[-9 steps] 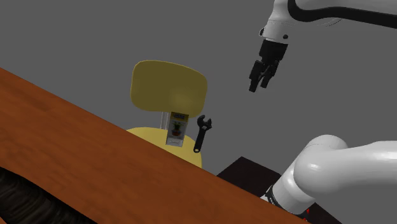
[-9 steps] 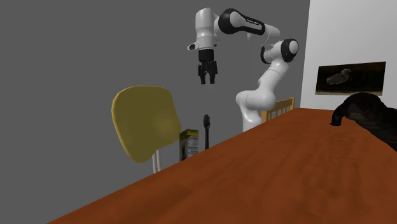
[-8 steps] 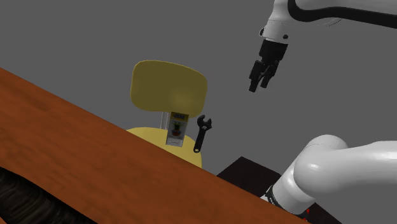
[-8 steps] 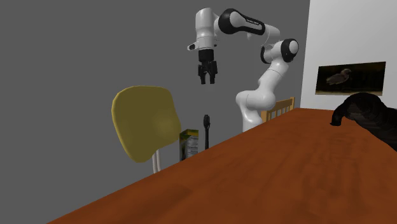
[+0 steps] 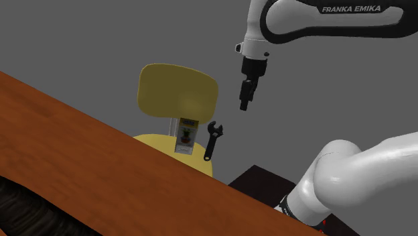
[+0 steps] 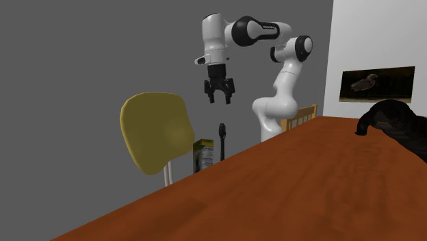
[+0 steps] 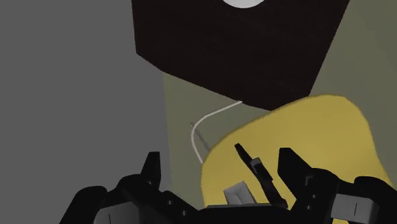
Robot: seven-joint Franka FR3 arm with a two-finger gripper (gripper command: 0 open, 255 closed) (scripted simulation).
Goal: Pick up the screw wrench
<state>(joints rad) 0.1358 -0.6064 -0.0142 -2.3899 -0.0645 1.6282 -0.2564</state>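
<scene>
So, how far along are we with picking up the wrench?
Done: the gripper is open and roughly over the wrench. In hand: the approach; the gripper hangs well above it, touching nothing. The wrench stands untouched on the yellow chair, beside a small box. Left: descend, close on the wrench, lift.

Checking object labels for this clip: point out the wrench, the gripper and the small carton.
wrench [image 5: 212, 142]: shoulder view, middle of its shaft.
gripper [image 6: 220, 100]: second exterior view, midway between its fingertips.
small carton [image 5: 186, 137]: shoulder view, its printed front face.
</scene>
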